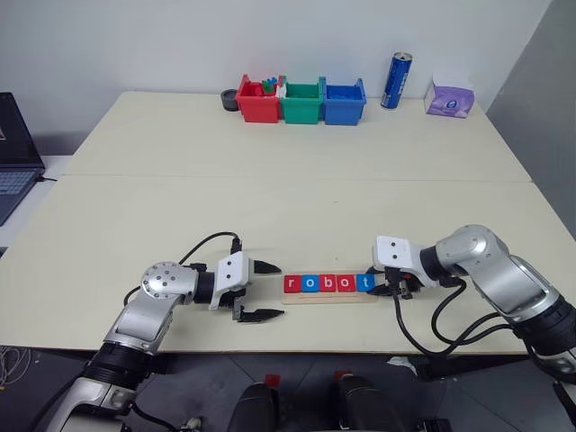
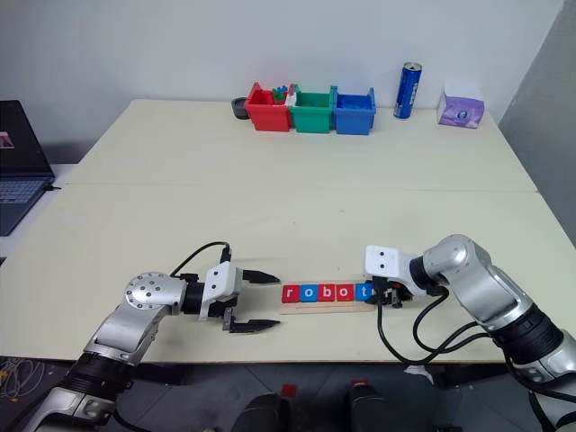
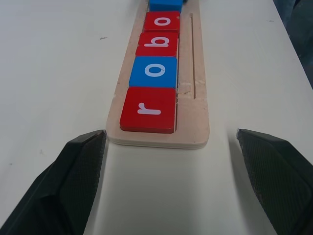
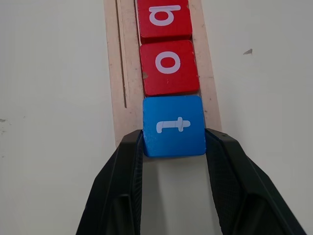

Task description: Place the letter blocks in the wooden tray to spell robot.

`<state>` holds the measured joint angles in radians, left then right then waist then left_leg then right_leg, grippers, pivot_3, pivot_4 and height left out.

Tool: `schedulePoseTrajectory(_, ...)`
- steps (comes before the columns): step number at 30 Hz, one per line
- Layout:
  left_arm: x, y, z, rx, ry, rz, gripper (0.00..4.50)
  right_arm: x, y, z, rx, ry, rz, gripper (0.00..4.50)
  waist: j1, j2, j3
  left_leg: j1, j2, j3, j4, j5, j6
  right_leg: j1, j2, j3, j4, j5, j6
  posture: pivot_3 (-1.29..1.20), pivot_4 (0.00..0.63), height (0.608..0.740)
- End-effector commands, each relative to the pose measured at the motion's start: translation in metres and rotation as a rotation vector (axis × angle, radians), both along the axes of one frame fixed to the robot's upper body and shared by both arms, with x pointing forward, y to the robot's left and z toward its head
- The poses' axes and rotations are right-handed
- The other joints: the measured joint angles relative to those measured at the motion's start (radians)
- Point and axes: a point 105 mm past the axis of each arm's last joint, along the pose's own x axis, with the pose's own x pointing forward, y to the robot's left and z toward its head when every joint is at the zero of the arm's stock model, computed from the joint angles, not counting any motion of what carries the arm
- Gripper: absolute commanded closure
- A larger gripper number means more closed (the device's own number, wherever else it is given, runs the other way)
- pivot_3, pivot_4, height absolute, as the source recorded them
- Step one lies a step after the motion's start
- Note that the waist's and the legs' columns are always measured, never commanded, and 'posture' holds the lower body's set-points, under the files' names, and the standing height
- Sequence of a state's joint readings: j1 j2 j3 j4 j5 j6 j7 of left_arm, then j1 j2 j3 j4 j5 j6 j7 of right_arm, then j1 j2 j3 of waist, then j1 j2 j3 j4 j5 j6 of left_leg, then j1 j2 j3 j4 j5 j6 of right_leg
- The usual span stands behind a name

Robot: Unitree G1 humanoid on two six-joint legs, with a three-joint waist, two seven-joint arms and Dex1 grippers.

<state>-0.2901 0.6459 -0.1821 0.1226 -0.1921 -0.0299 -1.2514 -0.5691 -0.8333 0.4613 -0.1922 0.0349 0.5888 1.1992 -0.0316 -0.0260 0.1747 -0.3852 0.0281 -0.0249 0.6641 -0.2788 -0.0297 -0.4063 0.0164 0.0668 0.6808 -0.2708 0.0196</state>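
Right wrist view: clamping the blue t block point(image 4: 174, 126) by its side edges with the right gripper point(image 4: 174, 147) at the wooden tray point(image 4: 113, 73) end, seemingly light, rigid, slick-faced; left gripper point(image 3: 171, 147) gaping wide beside the r end.

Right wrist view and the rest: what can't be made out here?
- Right wrist view: whether the blue t block, held by the right gripper, sits flat on the wooden tray; its near edge and the tray's end are covered.
- Left wrist view: the t block is cut off by the frame edge.
- Eye views: red bin contents too small; laptop cut off.
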Motion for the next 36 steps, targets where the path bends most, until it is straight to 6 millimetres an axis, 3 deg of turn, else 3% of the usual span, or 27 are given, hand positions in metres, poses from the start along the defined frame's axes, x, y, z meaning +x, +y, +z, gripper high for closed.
schedulePoseTrajectory(1, 0.0, -0.004, 0.007, -0.007, -0.041, -0.018, 0.0, 0.001, 0.005, 0.007, -0.006, -0.018, 0.027, 3.04, 0.0, 0.0, 0.0, 0.0, 0.0, 0.0, 0.0, 0.0, 0.0, 0.0, 0.0, 0.0, 0.0, 0.0, 0.0, 0.0, 0.15, 0.74)
schedulePoseTrajectory(8, 0.0, -0.005, 0.007, -0.009, -0.041, -0.017, 0.0, 0.004, 0.006, 0.009, -0.002, -0.016, 0.027, 3.04, 0.0, 0.0, 0.0, 0.0, 0.0, 0.0, 0.0, 0.0, 0.0, 0.0, 0.0, 0.0, 0.0, 0.0, 0.0, 0.0, 0.15, 0.74)
schedulePoseTrajectory(17, -0.001, -0.005, 0.005, -0.01, -0.039, -0.017, 0.0, 0.005, 0.01, 0.018, 0.036, -0.029, 0.018, 0.03, 0.0, 0.0, 0.0, 0.0, 0.0, 0.0, 0.0, 0.0, 0.0, 0.0, 0.0, 0.0, 0.0, 0.0, 0.0, 0.0, 0.15, 0.74)
schedulePoseTrajectory(21, -0.001, -0.005, 0.005, -0.01, -0.039, -0.015, 0.0, 0.003, 0.008, 0.043, 0.117, -0.062, -0.018, 0.03, 0.0, 0.0, 0.0, 0.0, 0.0, -0.001, 0.0, 0.0, 0.0, 0.0, 0.0, 0.0, 0.0, 0.0, 0.0, 0.0, 0.15, 0.74)
schedulePoseTrajectory(24, -0.002, -0.004, 0.005, -0.01, -0.038, -0.013, 0.0, -0.002, 0.003, 0.049, 0.14, -0.076, -0.047, 0.03, 0.0, 0.0, 0.0, 0.0, 0.0, -0.001, 0.0, 0.0, 0.0, 0.0, 0.0, -0.001, 0.0, 0.0, 0.0, 0.0, 0.15, 0.74)
schedulePoseTrajectory(27, -0.002, -0.004, 0.004, -0.01, -0.036, -0.01, 0.0, -0.013, -0.011, 0.041, 0.113, -0.07, -0.085, 0.63, 0.004, 0.0, 0.0, -0.001, 0.0, -0.001, 0.0, 0.0, 0.0, 0.0, 0.0, -0.001, 0.0, 0.0, 0.0, 0.0, 0.15, 0.74)
schedulePoseTrajectory(36, 0.001, -0.001, 0.004, -0.004, -0.035, -0.002, 0.0, -0.023, -0.016, 0.015, 0.101, -0.072, -0.165, 3.89, -0.001, 0.0, 0.0, -0.001, 0.0, 0.0, 0.0, 0.0, 0.0, 0.0, 0.0, -0.001, 0.0, 0.0, 0.0, 0.0, 0.15, 0.74)
